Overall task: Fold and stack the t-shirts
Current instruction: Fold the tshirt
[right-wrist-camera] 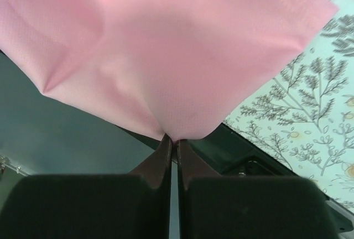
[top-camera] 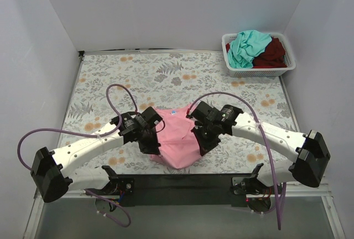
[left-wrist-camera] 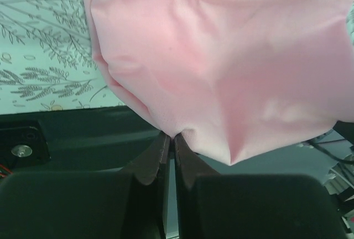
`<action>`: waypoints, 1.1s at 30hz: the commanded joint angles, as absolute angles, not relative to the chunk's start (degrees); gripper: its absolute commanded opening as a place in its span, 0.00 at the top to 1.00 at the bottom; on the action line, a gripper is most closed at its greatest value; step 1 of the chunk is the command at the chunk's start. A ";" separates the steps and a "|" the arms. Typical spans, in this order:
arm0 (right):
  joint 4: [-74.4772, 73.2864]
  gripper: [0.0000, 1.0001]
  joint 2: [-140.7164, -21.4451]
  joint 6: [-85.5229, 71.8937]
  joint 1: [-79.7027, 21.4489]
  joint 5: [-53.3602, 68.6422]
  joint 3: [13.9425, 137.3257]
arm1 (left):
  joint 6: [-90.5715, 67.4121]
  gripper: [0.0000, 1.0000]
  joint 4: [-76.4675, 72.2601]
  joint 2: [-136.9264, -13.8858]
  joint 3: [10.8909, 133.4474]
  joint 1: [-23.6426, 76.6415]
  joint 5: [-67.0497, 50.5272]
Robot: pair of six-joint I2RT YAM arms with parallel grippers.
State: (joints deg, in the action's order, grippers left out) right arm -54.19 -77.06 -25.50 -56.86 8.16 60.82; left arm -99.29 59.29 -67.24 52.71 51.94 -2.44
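Observation:
The light pink t-shirt (top-camera: 177,136) hangs lifted between both arms over the front part of the tablecloth, sagging just behind the black base bar. My left gripper (top-camera: 153,146) is shut on its left part; in the left wrist view the closed tips (left-wrist-camera: 172,137) pinch a fold of pink t-shirt (left-wrist-camera: 221,73). My right gripper (top-camera: 202,146) is shut on its right part, the tips (right-wrist-camera: 172,138) pinching the pink t-shirt (right-wrist-camera: 166,45). A teal t-shirt (top-camera: 247,47) and a dark red t-shirt (top-camera: 274,53) lie crumpled in the basket.
The white slatted basket (top-camera: 260,72) stands at the back right corner of the leaf-patterned tablecloth (top-camera: 166,78). White walls close in the table at the back and both sides. The black base bar (top-camera: 182,186) runs along the near edge.

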 commanded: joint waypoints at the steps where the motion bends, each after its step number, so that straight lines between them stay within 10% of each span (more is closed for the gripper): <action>1: -56.42 0.99 -77.78 -21.27 -53.88 9.84 65.56 | -95.54 1.00 57.48 -66.36 56.07 48.87 -2.37; 33: -60.11 0.99 -68.10 -17.32 -55.29 21.81 57.45 | -91.58 1.00 65.90 -52.28 48.76 51.94 -15.14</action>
